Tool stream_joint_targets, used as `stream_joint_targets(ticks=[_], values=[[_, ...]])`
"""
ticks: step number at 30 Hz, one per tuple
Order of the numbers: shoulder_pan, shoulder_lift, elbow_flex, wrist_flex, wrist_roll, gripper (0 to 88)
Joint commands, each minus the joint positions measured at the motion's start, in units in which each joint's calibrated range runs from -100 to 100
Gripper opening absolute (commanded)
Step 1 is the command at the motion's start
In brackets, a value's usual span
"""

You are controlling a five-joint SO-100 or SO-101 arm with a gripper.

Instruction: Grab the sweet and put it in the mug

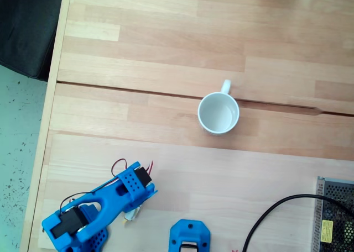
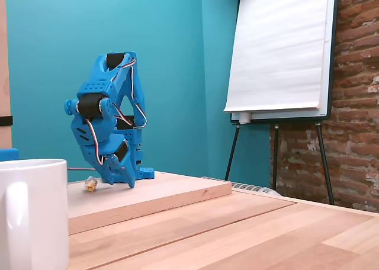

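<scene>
Sweet beside the gripper; mug apart.

The 3D-printed robot arm is bright blue with black motors and red-white wires, and the round ceramic mug is plain white inside and out. Pale blond wooden tabletop, teal wall, red brick.
</scene>
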Motion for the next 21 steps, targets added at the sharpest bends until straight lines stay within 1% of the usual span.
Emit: stream_joint_targets(ticks=[1,8,13,16,21], values=[[0.2,-1.2,-5.2,-0.2,-0.1,20.9],[-0.5,-1.2,-9.0,0.1,0.3,20.9],[-1.4,-1.6,-8.1,0.8,0.7,21.4],[-4.5,-2.5,-8.4,0.9,2.6,21.7],[-7.2,-11.3,-6.4,1.0,7.7,21.8]])
